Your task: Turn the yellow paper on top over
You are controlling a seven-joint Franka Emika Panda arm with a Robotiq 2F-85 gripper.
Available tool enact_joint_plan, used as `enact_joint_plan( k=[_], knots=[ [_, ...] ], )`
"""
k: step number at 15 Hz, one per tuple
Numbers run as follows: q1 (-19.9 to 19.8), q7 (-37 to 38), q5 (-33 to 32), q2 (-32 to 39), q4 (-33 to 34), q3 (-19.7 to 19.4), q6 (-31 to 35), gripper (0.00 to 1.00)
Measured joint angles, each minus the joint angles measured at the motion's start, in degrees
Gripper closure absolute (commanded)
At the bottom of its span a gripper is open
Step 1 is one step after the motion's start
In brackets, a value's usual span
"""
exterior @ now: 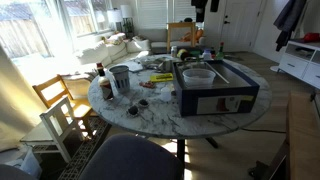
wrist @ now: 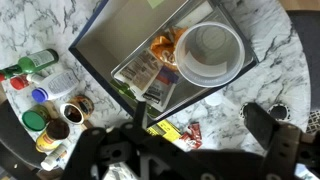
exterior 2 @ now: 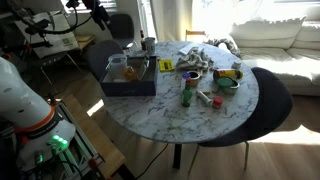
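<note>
No letter-size yellow paper shows in any view. A small yellow printed packet [wrist: 165, 130] lies on the marble table [wrist: 250, 85] beside a red wrapper [wrist: 192, 130], just outside the dark blue box [wrist: 100, 45]; it also shows in an exterior view [exterior 2: 166, 65]. The box [exterior: 215, 100] [exterior 2: 128, 82] holds a white bowl [wrist: 210, 52] and snack packets [wrist: 160, 50]. My gripper [wrist: 200, 140] is open and empty, high above the table at the box's edge. It hangs at the top of both exterior views [exterior: 200, 6] [exterior 2: 98, 18].
Jars, lids and a green bottle [exterior 2: 186, 92] crowd the table beside the box. A metal cup [exterior: 120, 78] and a brown bottle [exterior: 100, 72] stand near the table's edge. A wooden chair [exterior: 60, 105], a dark chair [exterior 2: 270, 95] and a sofa [exterior 2: 275, 40] surround the table.
</note>
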Motion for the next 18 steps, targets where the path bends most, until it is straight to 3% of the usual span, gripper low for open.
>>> enact_joint_plan(
  k=[11, 14, 18],
  knots=[
    [0.2, 0.0, 0.0, 0.0, 0.0, -0.3, 0.0, 0.00],
    [0.6, -0.3, 0.6, 0.6, 0.3, -3.4, 0.6, 0.00],
    [0.0, -4.7, 3.7, 4.9, 0.5, -11.1, 6.7, 0.00]
  ],
)
